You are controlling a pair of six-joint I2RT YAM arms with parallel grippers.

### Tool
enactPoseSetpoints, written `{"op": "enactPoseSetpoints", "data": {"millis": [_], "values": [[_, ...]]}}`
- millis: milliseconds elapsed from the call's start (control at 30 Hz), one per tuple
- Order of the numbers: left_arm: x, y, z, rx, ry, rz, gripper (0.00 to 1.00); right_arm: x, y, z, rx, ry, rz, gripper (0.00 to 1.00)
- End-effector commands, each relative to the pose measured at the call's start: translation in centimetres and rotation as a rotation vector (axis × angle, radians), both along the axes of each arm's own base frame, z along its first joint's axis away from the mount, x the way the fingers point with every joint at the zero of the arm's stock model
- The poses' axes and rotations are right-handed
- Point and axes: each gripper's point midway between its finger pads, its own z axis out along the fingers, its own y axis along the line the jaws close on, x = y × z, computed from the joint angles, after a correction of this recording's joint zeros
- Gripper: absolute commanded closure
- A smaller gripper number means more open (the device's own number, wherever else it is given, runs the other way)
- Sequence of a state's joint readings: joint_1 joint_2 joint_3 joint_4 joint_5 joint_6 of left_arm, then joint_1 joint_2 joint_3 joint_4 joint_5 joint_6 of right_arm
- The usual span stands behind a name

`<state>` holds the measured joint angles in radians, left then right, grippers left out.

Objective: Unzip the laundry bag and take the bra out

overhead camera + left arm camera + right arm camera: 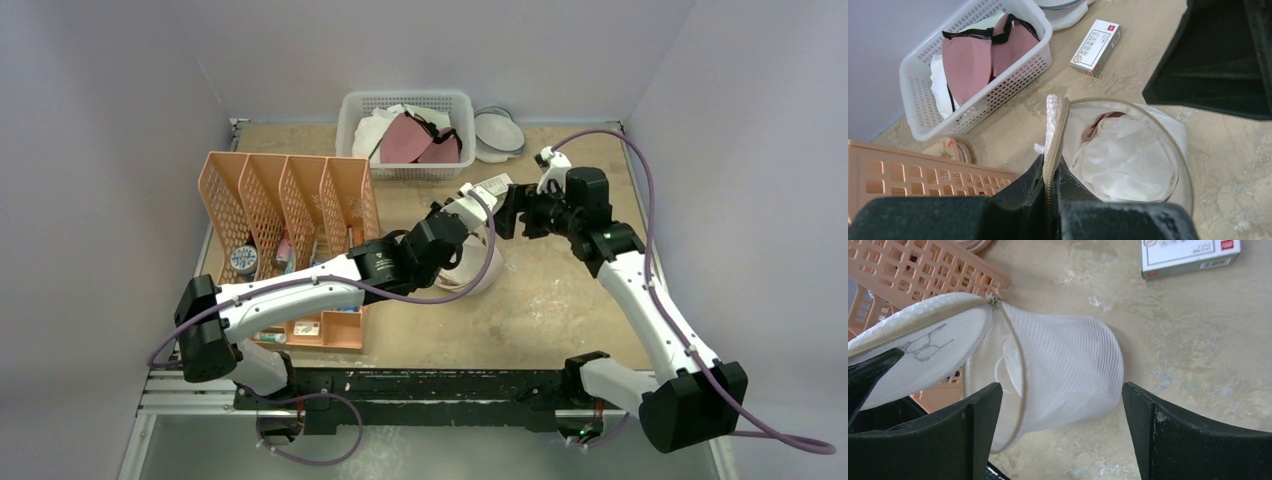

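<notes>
The white mesh laundry bag (480, 268) lies on its side mid-table, unzipped, with its flat lid (923, 342) swung up. My left gripper (1053, 175) is shut on the lid's zip rim (1056, 122). Inside the open bowl of the bag (1175, 132) lies the bra (1125, 157), pale soft fabric with a pinkish strap at its top. My right gripper (1062, 410) hangs open just above the bag's mesh wall (1073, 365), with nothing between its fingers. In the top view the right gripper (505, 212) is close beside the left gripper (462, 215).
A white basket (352, 135) holding rose-mauve cups stands at the back, with another white mesh laundry bag to its right. An orange file rack (290, 200) fills the left side. A small white box (1096, 47) lies just beyond the bag.
</notes>
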<state>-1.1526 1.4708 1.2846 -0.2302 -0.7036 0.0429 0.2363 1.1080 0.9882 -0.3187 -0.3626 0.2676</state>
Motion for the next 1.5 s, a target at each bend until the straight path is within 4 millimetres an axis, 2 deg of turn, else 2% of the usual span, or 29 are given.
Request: {"op": "enactPoseSetpoints", "data": {"millis": [0,133,200,267,333,400,533,800,900,967,1033,1100,1133,1167,1200,1333,1467], "values": [[0.5,0.2,3.2,-0.116,-0.018,0.074,1.0,-2.6,1.2,-1.7,0.064,0.118,-0.004,0.07],[0.6,0.2,3.2,-0.117,-0.015,0.077,1.0,-3.7,3.2,-3.2,0.109,0.161,0.021,0.04],[0.6,0.3,3.2,-0.113,-0.017,0.084,1.0,-3.4,3.3,-3.7,0.101,0.166,0.002,0.04],[0.8,0.5,3.0,-0.106,-0.019,0.097,1.0,-2.9,2.6,-4.8,0.062,0.187,-0.061,0.06],[1.1,0.7,2.9,-0.107,-0.021,0.113,1.0,-2.7,1.4,-7.1,0.007,0.269,-0.151,0.14],[1.4,0.9,3.0,-0.114,-0.017,0.125,1.0,-2.9,0.7,-8.6,-0.009,0.311,-0.207,0.2],[2.2,1.5,3.1,-0.146,-0.004,0.153,1.0,-4.1,0.2,-9.5,0.012,0.324,-0.242,0.26],[4.7,2.3,1.9,-0.18,0.053,0.196,1.0,-3.6,-2.5,-9.3,0.016,0.233,-0.411,0.63],[5.6,3.1,1.3,-0.164,0.056,0.241,0.96,-3.0,-3.8,-8.6,-0.008,0.172,-0.477,0.75],[6.5,4.2,0.6,-0.134,0.052,0.3,0.9,-2.3,-4.0,-7.7,-0.002,0.116,-0.478,0.78],[7.5,5.3,-0.4,-0.095,0.057,0.364,0.85,-2.0,-3.3,-6.8,0.012,0.061,-0.416,0.81],[8.5,6.2,-1.1,-0.063,0.066,0.411,0.75,-2.0,-2.4,-6.1,0.024,0.018,-0.345,0.83],[8.8,6.5,-1.1,-0.062,0.065,0.428,0.7,-2.0,-2.4,-6.0,0.016,0.008,-0.331,0.84],[8.8,6.7,-0.9,-0.064,0.064,0.432,0.59,-2.1,-2.4,-5.9,0.008,-0.001,-0.322,0.85],[8.6,6.8,-0.4,-0.085,0.059,0.422,0.53,-2.2,-2.5,-6.0,-0.001,-0.005,-0.317,0.87],[7.8,7.1,2.1,-0.195,0.013,0.381,0.46,-2.5,-2.4,-5.7,0.001,-0.024,-0.294,0.92],[7.0,6.6,3.8,-0.26,0.0,0.297,0.42,-2.8,-2.9,-5.3,0.018,-0.035,-0.33,0.93]]}}
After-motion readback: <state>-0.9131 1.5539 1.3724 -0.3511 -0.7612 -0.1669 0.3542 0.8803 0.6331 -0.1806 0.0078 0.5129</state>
